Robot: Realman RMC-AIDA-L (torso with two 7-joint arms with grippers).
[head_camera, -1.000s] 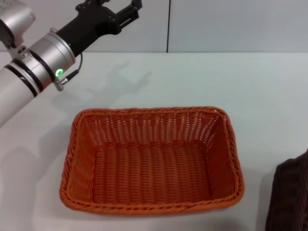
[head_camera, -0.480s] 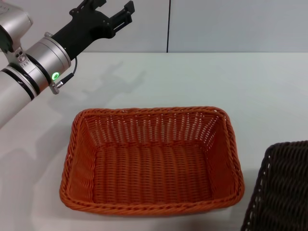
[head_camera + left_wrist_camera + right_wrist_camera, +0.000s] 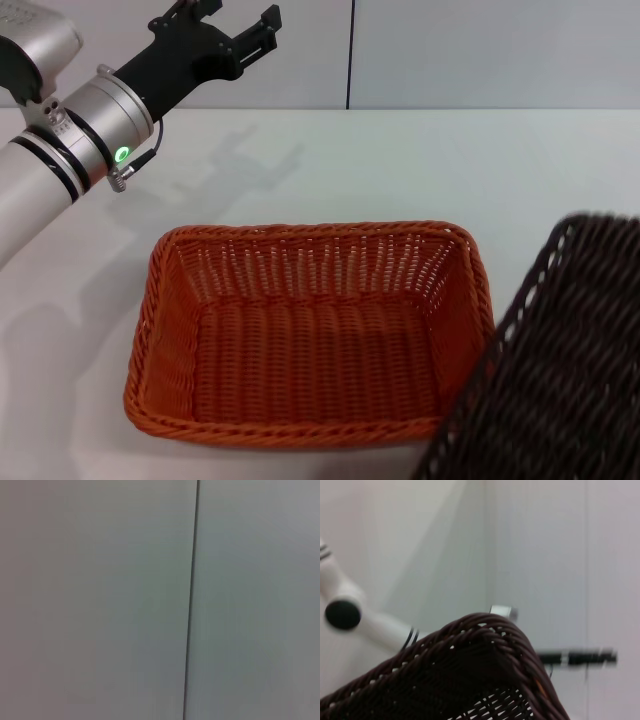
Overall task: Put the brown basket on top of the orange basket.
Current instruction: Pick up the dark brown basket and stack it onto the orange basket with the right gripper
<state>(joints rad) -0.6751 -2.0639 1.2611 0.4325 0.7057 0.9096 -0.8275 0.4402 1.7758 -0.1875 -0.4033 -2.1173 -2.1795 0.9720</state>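
The orange basket [image 3: 310, 232] sits on the white table [image 3: 400, 160] in the middle of the head view, with nothing inside. The brown basket [image 3: 570, 370] hangs tilted in the air at the lower right, its near corner overlapping the orange basket's right front corner. Its braided rim [image 3: 485, 630] fills the lower half of the right wrist view. No right gripper shows in any view. My left gripper [image 3: 238, 15] is raised at the far upper left, open and holding nothing, well away from both baskets.
A pale wall with a dark vertical seam [image 3: 351, 50] stands behind the table; the left wrist view shows only that seam [image 3: 192, 600]. The left arm [image 3: 345, 612] appears far off in the right wrist view.
The brown basket has risen and moved left from the lower right corner, now reaching over the orange basket's right corner. The left arm has shifted only slightly.
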